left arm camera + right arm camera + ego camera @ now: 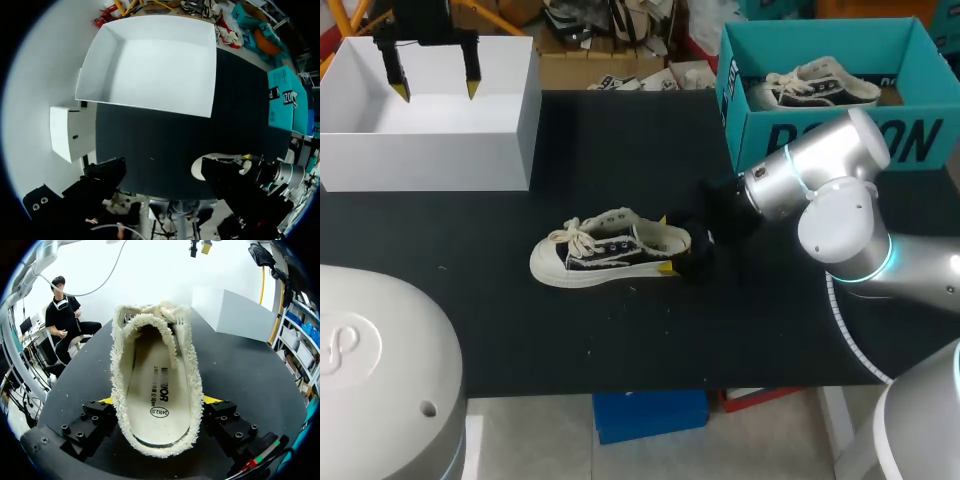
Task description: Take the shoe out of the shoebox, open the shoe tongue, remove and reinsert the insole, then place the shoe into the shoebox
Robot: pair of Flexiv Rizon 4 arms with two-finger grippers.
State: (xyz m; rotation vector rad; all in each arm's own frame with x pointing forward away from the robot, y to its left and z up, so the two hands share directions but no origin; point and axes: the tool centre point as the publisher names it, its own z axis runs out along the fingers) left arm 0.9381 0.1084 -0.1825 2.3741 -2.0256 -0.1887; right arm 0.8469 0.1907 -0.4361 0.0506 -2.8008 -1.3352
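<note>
Closest to your right wrist camera is the heel of the shoe point(156, 375), wedged between the fingers of the right gripper point(158, 400). Both yellow tips press against the frayed cream collar, one on each side, so you have a grip across the heel. Looking down into the opening, you see the pale insole point(159, 405) lying flat inside.

From the head view, the shoe stands upright on its white sole on the black table point(620, 350). Its toe points toward your left arm's side and its heel faces the right gripper. The cream laces point(575, 238) are bunched over the front. The shoe is out on the open table, well apart from both boxes.

Your left gripper point(435, 92) hangs above the white box point(430, 150) at the far left of the table, its fingers spread wide and holding nothing. The left wrist view looks down into that box and shows only its bare white floor.

At the far right stands the teal shoebox point(840, 140), open at the top, with a second shoe point(815, 88) of the same kind lying inside it
</note>
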